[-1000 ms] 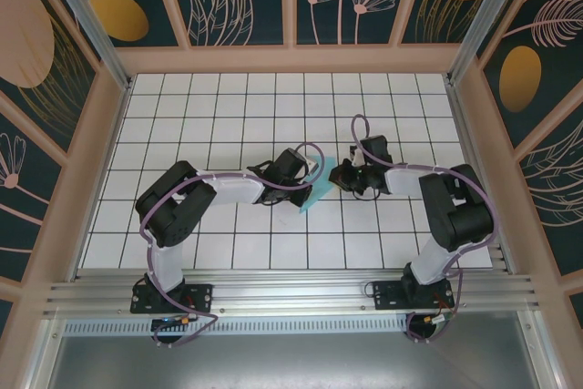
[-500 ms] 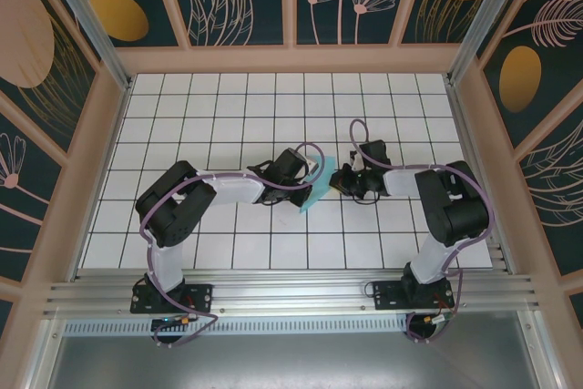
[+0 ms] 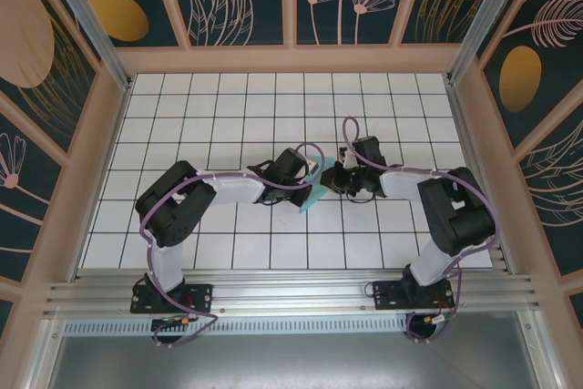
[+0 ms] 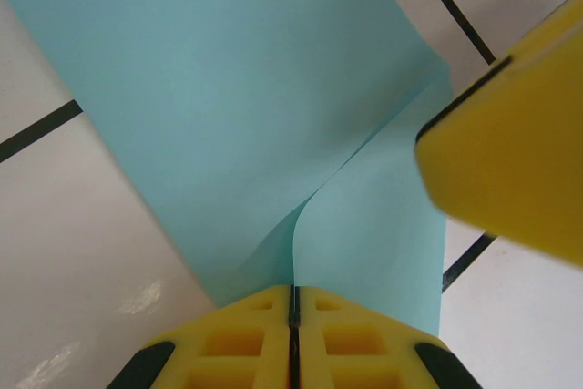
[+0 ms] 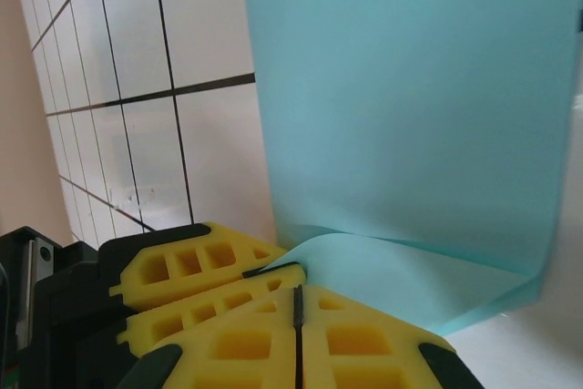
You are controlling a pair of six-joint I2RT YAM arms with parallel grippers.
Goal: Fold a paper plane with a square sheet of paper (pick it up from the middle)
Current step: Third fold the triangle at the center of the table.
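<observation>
You have the sheet of paper (image 3: 312,196) near the table's middle: thin, plain, light teal-blue, unmarked. It lies mostly flat on the white tiles, one end bent over on itself in a soft curl rather than a sharp crease. Its bent-over flap is pinched in the right gripper, and the left gripper holds the paper down.

the sheet of paper (image 3: 312,196) lies on the middle of the table (image 3: 228,107). the left gripper (image 3: 308,177) is at the paper's left side, the right gripper (image 3: 333,179) just right of the paper, both touching it.
</observation>
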